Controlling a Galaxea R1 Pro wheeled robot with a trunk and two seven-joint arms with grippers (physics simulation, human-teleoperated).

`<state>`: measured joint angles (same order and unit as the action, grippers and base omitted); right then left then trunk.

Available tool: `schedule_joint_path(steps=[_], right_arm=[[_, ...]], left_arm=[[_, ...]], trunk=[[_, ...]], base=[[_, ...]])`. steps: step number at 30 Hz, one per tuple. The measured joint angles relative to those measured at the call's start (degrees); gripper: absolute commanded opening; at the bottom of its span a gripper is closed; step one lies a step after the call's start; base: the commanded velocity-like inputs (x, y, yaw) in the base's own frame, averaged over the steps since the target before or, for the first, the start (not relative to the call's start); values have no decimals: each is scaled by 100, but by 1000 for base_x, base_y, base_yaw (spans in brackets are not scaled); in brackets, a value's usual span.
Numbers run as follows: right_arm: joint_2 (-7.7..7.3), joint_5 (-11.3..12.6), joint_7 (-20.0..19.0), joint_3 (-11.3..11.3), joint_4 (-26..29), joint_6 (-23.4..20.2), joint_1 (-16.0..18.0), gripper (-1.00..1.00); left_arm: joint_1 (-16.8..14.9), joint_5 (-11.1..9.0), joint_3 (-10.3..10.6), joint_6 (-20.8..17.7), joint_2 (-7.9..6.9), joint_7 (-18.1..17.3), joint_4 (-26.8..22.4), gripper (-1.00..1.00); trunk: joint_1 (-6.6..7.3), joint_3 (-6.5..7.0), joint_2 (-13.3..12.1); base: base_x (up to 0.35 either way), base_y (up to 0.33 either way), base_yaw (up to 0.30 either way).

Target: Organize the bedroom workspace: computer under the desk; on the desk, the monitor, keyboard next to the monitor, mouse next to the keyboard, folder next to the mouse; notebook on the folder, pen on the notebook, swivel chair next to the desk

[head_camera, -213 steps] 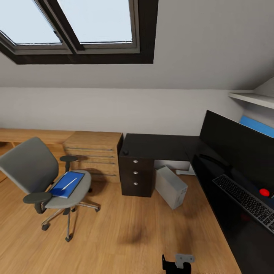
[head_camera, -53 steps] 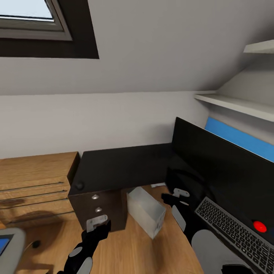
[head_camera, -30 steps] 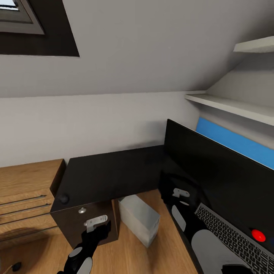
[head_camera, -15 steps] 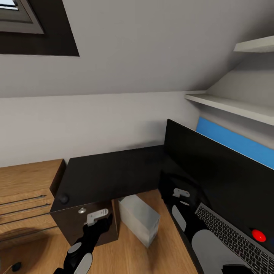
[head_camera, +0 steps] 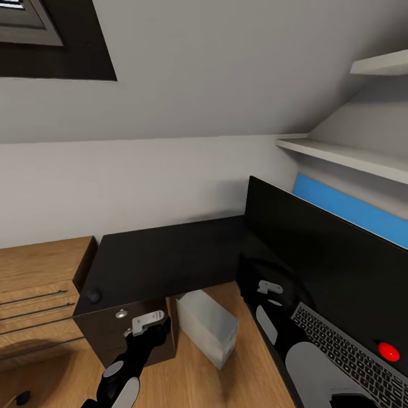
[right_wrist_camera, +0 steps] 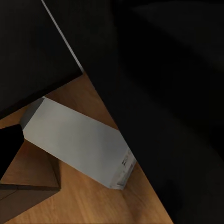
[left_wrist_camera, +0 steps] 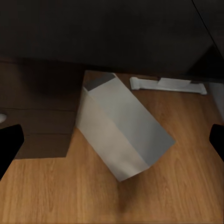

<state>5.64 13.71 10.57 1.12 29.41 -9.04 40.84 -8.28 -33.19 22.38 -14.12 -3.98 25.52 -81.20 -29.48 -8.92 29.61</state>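
The black monitor [head_camera: 334, 255] stands on the black L-shaped desk [head_camera: 170, 255] at the right. In front of it lies the keyboard [head_camera: 351, 354], with the red mouse [head_camera: 389, 351] resting beside it. The grey computer [head_camera: 207, 326] sits tilted on the wooden floor under the desk's corner, also seen as the computer [left_wrist_camera: 123, 130] and the computer [right_wrist_camera: 77, 140] in the wrist views. My left gripper [head_camera: 148, 326] hangs open just left of the computer, its fingertips [left_wrist_camera: 9, 144] far apart. My right gripper [head_camera: 266, 289] is open above the desk edge, right of the computer.
A black drawer unit [head_camera: 122, 334] holds up the desk's left end, beside a wooden chest of drawers [head_camera: 39, 300]. A small dark knob [head_camera: 93, 296] sits on the desk corner. White shelves [head_camera: 345, 156] hang over the monitor. A white power strip [left_wrist_camera: 168, 84] lies on the floor.
The camera has turned right and closed in on the desk, so the chair has left the picture. In the last half second my left gripper has edged slightly toward the computer.
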Motion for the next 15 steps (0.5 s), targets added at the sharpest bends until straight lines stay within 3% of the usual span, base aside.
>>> schedule_joint_path(steps=[15], right_arm=[[4,0,4,1,0,2,0,100]], left_arm=[[0,-7,31,0,0,0,18,100]], trunk=[[-330,-271,604]], base=[[0,0,0]])
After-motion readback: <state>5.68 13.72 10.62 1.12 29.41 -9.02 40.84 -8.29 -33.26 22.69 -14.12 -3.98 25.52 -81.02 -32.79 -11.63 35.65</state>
